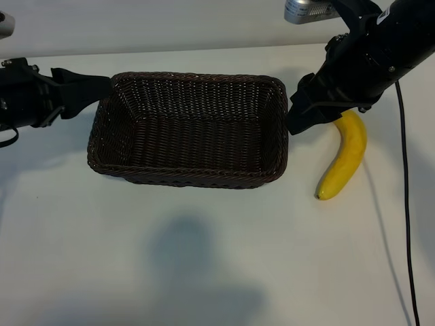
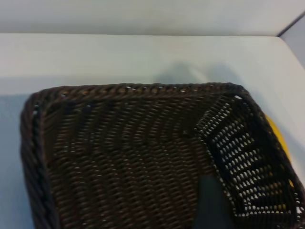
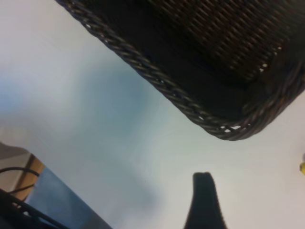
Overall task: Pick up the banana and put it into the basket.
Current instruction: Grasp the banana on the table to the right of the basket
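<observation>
The dark brown wicker basket (image 1: 197, 180) stands mid-table. The yellow banana (image 1: 345, 157) lies on the table just off the basket's right end, curved and pointing toward the front. My right gripper (image 1: 294, 119) hovers open between the basket's right rim and the banana's far end, touching neither. One of its fingers (image 3: 204, 195) shows over bare table, with the basket's rim (image 3: 157, 78) and a sliver of banana (image 3: 302, 167) nearby. My left gripper (image 1: 102, 87) is open at the basket's left rim (image 2: 143, 89), holding nothing. The banana (image 2: 279, 138) peeks past the basket's right wall.
A black cable (image 1: 406, 204) runs down the table's right side, past the banana. The white table (image 1: 204, 272) carries a soft shadow at the front. The table's edge (image 3: 71, 200) shows in the right wrist view.
</observation>
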